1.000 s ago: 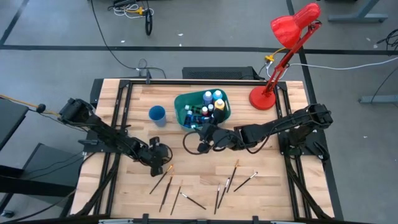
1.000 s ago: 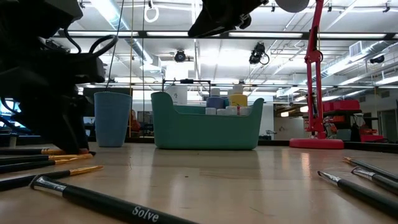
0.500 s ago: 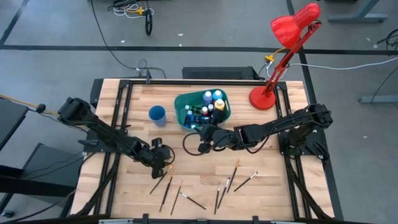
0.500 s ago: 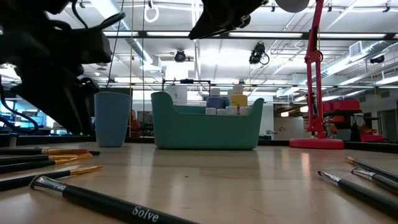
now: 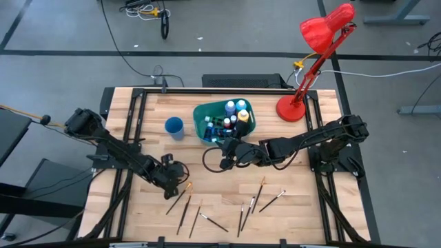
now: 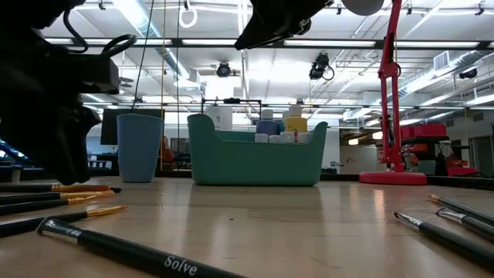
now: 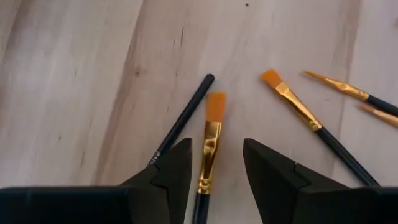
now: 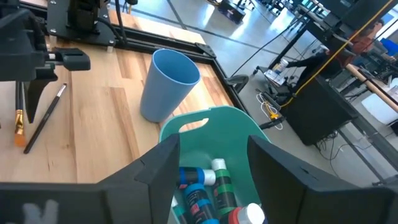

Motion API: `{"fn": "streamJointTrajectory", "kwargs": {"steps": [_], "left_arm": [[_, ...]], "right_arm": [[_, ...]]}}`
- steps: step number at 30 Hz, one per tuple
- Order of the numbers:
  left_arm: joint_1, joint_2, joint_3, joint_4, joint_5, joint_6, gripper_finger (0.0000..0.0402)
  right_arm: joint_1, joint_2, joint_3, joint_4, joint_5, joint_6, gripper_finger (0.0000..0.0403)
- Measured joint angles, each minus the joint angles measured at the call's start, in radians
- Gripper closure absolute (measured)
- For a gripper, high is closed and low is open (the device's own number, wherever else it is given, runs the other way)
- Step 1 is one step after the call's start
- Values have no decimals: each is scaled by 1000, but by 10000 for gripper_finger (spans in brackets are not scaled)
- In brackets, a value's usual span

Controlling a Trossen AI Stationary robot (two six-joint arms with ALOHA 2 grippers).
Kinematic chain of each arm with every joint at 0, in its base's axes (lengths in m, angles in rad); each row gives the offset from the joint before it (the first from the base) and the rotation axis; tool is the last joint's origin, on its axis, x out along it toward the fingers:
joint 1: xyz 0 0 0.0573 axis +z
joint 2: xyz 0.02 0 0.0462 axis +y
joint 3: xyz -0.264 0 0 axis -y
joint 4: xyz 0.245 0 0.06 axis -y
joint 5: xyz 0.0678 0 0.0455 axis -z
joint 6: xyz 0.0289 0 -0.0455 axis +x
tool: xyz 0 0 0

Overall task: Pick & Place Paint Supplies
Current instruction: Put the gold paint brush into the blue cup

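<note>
Now our left gripper (image 7: 216,163), open, straddles orange-tipped brush (image 7: 209,144) at frame bottom; we should descend squarely, close on ferrule. Right gripper (image 8: 211,158) open, empty, above teal bin (image 8: 214,118).

Handle of orange-bristled brush (image 7: 209,149) cut off by frame bottom between left gripper (image 7: 215,163) fingers. Paint bottles (image 6: 282,131) mostly hidden behind teal bin (image 6: 258,158) wall. Brushes (image 6: 455,224) cut by low view's edge.

both arms are dark, almost black, built of slim links with thicker round joints, and black cables loop beside them. the left end effector (image 7: 214,171) and the right end effector (image 8: 211,165) each have two matte black, angular, wedge-shaped fingers.
</note>
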Motion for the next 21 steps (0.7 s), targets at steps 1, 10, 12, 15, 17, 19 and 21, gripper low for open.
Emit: {"fn": "streamJointTrajectory", "kwargs": {"steps": [1, 10, 12, 15, 17, 19, 21], "left_arm": [[0, 0, -1, -1, -9, -5, 249], [-6, 31, -2, 29, -26, -16, 249], [-13, 49, -1, 54, -23, -19, 249], [-24, 80, 2, 75, -22, -14, 249], [-31, 92, 2, 78, -33, -7, 249], [-34, 94, 2, 78, -58, -7, 249], [-34, 95, 2, 78, -68, 4, 249]], "right_arm": [[0, 0, 0, 0, 0, 0, 211], [0, 0, 0, 2, -1, 0, 211], [0, 0, 0, 2, -1, 0, 211], [0, 0, 0, 2, -3, 0, 211], [0, 0, 0, 2, -4, 0, 211], [0, 0, 0, 2, -21, 0, 211], [0, 0, 0, 2, -47, 0, 211]]}}
